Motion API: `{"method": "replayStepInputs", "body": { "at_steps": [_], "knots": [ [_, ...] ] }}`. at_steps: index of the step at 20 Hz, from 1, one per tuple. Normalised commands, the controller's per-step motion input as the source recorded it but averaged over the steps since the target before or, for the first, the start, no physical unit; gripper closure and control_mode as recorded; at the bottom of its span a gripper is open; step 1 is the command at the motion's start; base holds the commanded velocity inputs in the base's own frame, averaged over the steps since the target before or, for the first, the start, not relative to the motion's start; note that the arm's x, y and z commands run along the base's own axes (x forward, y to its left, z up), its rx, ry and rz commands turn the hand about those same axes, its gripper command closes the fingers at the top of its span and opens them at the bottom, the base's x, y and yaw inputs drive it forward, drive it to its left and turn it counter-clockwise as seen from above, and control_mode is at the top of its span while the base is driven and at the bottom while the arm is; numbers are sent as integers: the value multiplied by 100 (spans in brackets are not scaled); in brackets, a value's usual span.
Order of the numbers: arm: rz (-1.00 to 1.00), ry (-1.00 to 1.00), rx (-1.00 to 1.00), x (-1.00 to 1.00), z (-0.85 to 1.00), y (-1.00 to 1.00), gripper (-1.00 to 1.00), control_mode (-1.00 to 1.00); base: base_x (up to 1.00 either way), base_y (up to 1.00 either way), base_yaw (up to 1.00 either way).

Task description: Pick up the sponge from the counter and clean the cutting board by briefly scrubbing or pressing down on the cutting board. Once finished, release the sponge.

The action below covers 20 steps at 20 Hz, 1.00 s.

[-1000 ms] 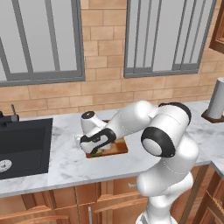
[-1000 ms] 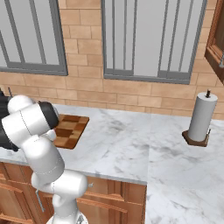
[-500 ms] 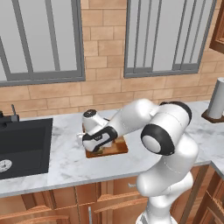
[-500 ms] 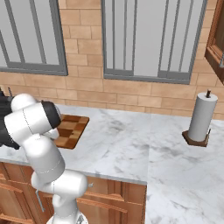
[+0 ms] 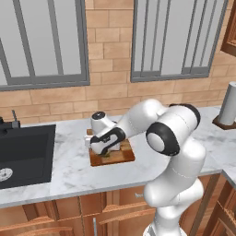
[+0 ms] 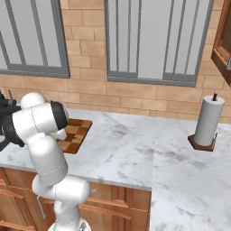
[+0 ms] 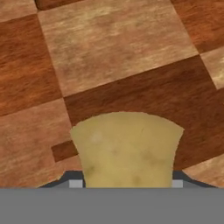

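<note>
Honestly the sponge (image 7: 126,151) looked soft and light, squishing easily; the hand (image 5: 105,148) was clamped across its sides, holding it just above the cutting board (image 7: 109,57).

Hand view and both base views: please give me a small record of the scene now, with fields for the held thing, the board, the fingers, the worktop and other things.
held thing: small yellow-tan rectangular sponge, between the fingers, close over the board
board: brown checkered wooden cutting board, flat on the worktop, right of the sink
fingers: shut on the sponge; gripper low over the board
worktop: white marble counter with grey veining
other things: black sink basin; white paper towel roll on a wooden stand
</note>
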Motion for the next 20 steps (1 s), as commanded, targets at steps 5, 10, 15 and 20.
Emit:
{"method": "replayStepInputs", "body": {
  "at_steps": [5, 10, 15, 20],
  "knots": [
    [0, -2, 0, 47, 0, 0, 100, -100, 0, 0, 0],
    [0, -1, 1, 51, -4, 0, 100, -100, 0, 0, 0],
    [0, 0, 0, 42, -10, 0, 100, -100, 0, 0, 0],
    [-1, 0, 2, 47, -11, 0, 100, -100, 0, 0, 0]
  ]
}}
